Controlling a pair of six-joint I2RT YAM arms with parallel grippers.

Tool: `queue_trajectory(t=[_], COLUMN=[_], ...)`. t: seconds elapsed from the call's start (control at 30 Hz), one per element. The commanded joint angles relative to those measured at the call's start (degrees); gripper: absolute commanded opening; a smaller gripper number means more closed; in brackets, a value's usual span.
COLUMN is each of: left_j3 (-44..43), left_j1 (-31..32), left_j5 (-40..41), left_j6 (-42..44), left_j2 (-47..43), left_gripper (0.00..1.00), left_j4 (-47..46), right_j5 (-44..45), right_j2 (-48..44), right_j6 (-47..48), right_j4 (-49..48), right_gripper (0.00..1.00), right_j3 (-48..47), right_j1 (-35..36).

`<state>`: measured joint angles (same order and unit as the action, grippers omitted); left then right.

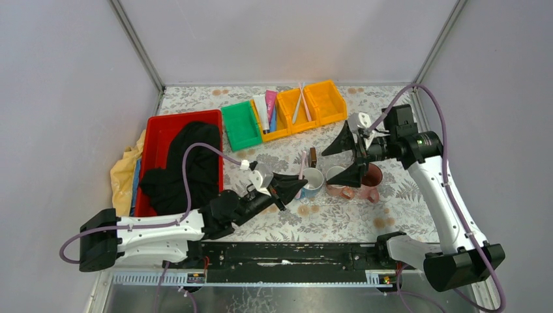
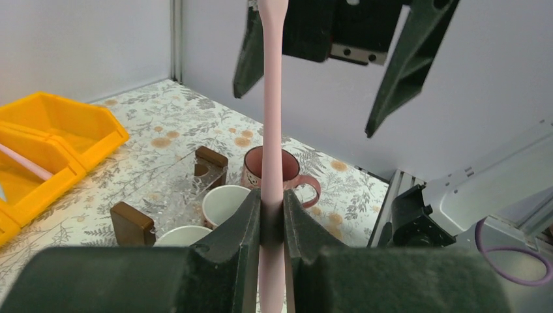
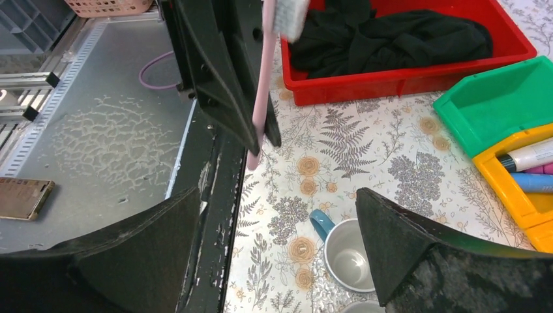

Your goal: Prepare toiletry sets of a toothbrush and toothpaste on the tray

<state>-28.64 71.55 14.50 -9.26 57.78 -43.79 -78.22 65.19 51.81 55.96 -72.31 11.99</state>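
The left gripper (image 2: 270,205) pinches a thin pink plastic toothbrush (image 2: 271,124) tight and holds it straight up in the air, near the white mug with a blue handle (image 3: 349,261). The right gripper (image 3: 277,195) hangs over that mug, jaws wide apart, holding nothing.

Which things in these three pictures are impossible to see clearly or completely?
- Left wrist view: the pink toothbrush has both ends cut off by the top and bottom edges.
- Right wrist view: the toothpaste tubes are cut off by the right edge.
- Top view: the black cloth hides most of the inside of the red bin.
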Motion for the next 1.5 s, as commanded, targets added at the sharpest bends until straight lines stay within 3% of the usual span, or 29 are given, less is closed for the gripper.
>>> queue_trajectory(t=[0.0, 0.47, 0.6, 0.8, 0.9, 1.0, 1.07, 1.23, 1.33, 1.47], left_j3=[-1.5, -5.2, -5.9, -6.1, -5.7, -4.5, -3.2, -1.4, -1.2, -2.3], left_j1=[0.6, 0.6, 0.6, 0.6, 0.6, 0.6, 0.6, 0.5, 0.5, 0.2], left_j5=[-1.5, -4.0, -4.4, -4.2, -3.3, -2.7, -2.8, -1.9, 0.2, 6.4], left_j6=[0.7, 0.8, 1.0, 0.9, 0.4, -0.8, -1.2, -1.2, 0.2, 1.5], left_j2=[2.3, 8.2, 8.9, 8.9, 8.6, 7.5, 6.7, 3.9, 1.6, -0.6], left_gripper=[0.00, 0.00, 0.00, 0.00, 0.19, 0.58, 0.73, 0.88, 0.95, 0.98], left_j4=[-5.1, -3.9, -3.6, -3.4, -3.3, -3.6, -4.4, 0.2, 6.8, 17.7], right_j5=[2.1, 2.2, 1.9, 1.8, 1.5, 1.3, 1.0, 1.2, 6.0, 13.5], right_j2=[1.4, 2.9, 3.0, 2.6, 2.4, 2.2, 2.0, 1.5, 1.5, 1.8], right_j6=[-8.3, -15.1, -15.1, -15.1, -15.1, -15.0, -15.7, -19.4, -20.4, -21.8], right_j4=[-6.2, -12.7, -12.7, -12.6, -12.4, -12.7, -13.8, -19.1, -21.9, -26.0], right_gripper=[0.92, 0.64, 0.47, 0.10, 0.00, 0.00, 0.00, 0.00, 0.00, 0.00], right_j3=[-4.1, -0.5, -0.2, 0.0, 0.2, 0.8, 1.4, 3.2, 4.3, 6.5], right_j1=[3.6, 10.2, 10.7, 10.7, 10.7, 10.4, 9.5, 6.2, 5.7, 5.7])
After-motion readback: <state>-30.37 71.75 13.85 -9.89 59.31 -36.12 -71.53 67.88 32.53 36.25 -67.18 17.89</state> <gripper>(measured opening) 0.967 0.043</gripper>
